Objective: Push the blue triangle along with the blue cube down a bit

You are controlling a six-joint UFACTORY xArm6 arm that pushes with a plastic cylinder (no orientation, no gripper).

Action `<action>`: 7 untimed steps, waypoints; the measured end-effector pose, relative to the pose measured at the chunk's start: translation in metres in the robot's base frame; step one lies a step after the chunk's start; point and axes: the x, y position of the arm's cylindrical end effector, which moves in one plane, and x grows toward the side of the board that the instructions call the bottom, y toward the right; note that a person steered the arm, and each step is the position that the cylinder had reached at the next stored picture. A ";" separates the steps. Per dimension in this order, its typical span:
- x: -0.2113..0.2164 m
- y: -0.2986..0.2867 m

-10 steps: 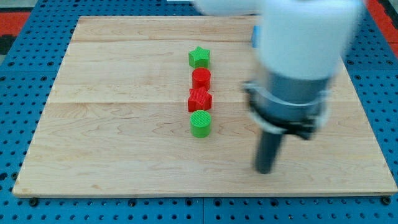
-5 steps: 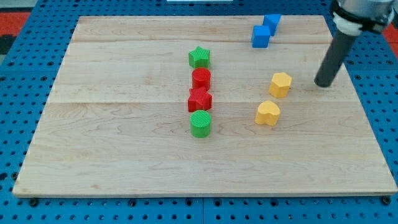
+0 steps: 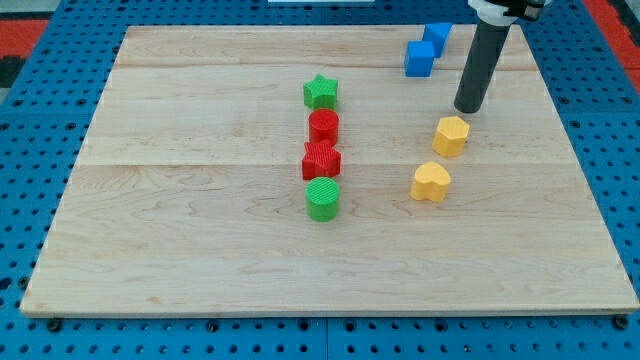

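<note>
Blocks first: blue cube [image 3: 420, 59] and blue triangle [image 3: 437, 37] sit up-left of my tip [image 3: 468, 110], so I'd need to get above them. No gripper here, just the rod.

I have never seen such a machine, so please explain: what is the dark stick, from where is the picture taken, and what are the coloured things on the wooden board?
The dark stick is the end of a robot arm. It holds nothing; my tip only slides on the wooden board and pushes blocks. There is one camera, looking down at the board from the front; its mounting is not known.

At the view's top right lie the blue cube and, just behind it, the blue triangle. My tip is right of and below them, just above a yellow block; a second yellow block lies lower. In the middle, a column: green star, red cylinder, red star, green cylinder.
</note>
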 end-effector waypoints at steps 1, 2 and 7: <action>-0.005 0.000; -0.010 -0.003; -0.040 0.009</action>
